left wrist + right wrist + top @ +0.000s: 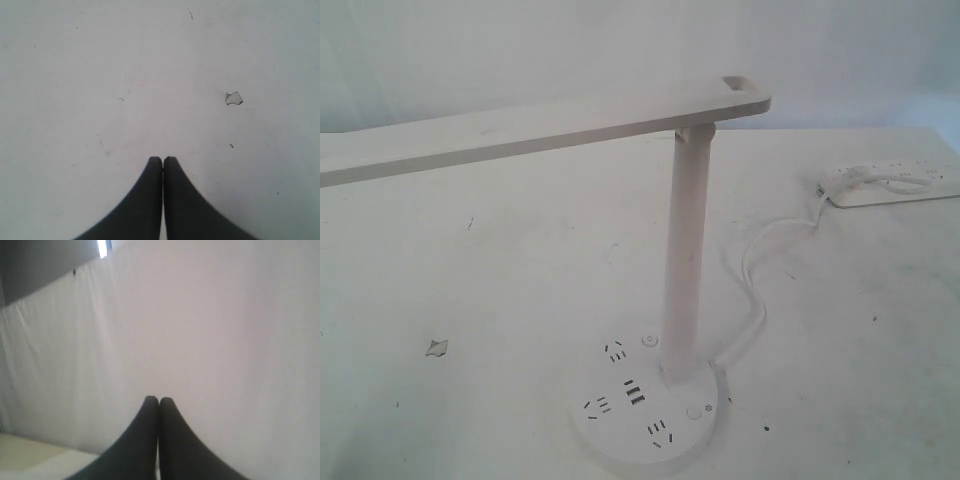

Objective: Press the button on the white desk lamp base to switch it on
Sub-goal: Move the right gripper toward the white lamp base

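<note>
The white desk lamp (682, 260) stands at the front middle of the table in the exterior view, its long flat head (520, 130) reaching to the left. Its round white base (645, 408) carries dark socket slots and two tiny round buttons. The button (695, 411) beside a small sun-like mark lies at the base's right front; the other round button (647, 341) lies at the back. Neither gripper appears in the exterior view. My left gripper (163, 159) is shut and empty over bare table. My right gripper (159, 399) is shut and empty, facing a white curtain.
The lamp's white cord (755, 270) snakes back to an oblong white power strip (895, 185) at the far right. A small chipped patch (437, 347) marks the table left of the base; the same patch (233, 98) shows ahead of the left gripper.
</note>
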You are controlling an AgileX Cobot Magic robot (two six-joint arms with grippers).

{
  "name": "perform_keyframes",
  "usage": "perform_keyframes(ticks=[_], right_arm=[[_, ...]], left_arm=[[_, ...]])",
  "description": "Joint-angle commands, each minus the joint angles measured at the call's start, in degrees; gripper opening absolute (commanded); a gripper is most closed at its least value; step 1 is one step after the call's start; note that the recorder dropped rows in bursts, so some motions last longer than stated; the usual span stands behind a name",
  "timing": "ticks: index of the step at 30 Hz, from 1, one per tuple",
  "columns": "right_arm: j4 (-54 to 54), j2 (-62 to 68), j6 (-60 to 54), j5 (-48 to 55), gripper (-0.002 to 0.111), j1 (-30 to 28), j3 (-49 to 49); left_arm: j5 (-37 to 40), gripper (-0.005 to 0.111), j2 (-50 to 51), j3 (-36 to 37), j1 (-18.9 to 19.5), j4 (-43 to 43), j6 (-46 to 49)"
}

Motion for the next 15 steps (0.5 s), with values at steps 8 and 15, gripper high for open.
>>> perform_keyframes(ticks=[8, 15], right_arm=[[-20.6, 10.3, 6.7, 0.3, 0.000, 0.1, 2.7], [-21.7, 13.0, 14.5, -2.6, 0.000, 0.1, 6.3]], left_arm=[[0.4, 0.000, -0.2, 0.1, 0.0, -0.1, -0.1], [0.4, 0.000, -0.2, 0.1, 0.0, -0.1, -0.1]])
